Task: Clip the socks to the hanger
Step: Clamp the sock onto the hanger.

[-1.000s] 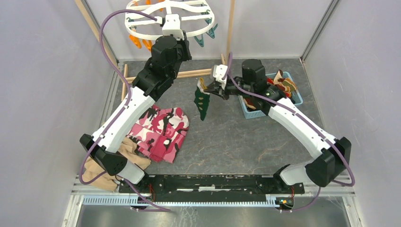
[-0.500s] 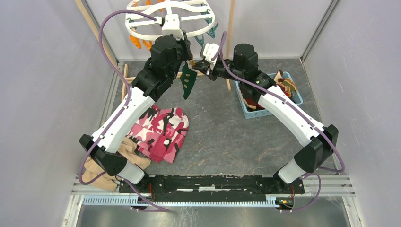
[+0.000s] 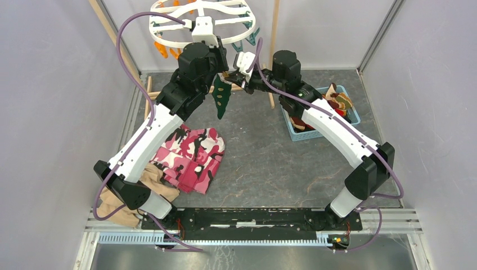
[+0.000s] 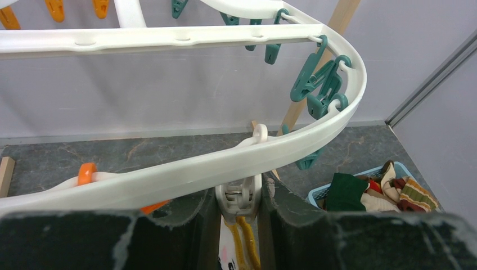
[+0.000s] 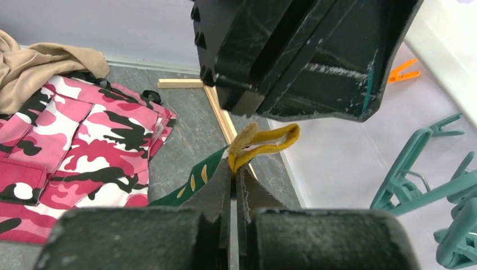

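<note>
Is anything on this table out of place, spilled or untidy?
One thing stands out: the tan cloth lies crumpled at the near left edge, partly under the left arm, beside the pink camouflage garment. The socks in the blue basket are heaped, but none has spilled out.

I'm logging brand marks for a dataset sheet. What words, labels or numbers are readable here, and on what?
None can be read.
The hanger, its clips, the blue basket and the pink camouflage garment show no lettering.
Yellow marks on the green sock are pattern, not letters.
Pale marks on the black base rail are too small to read.
</note>
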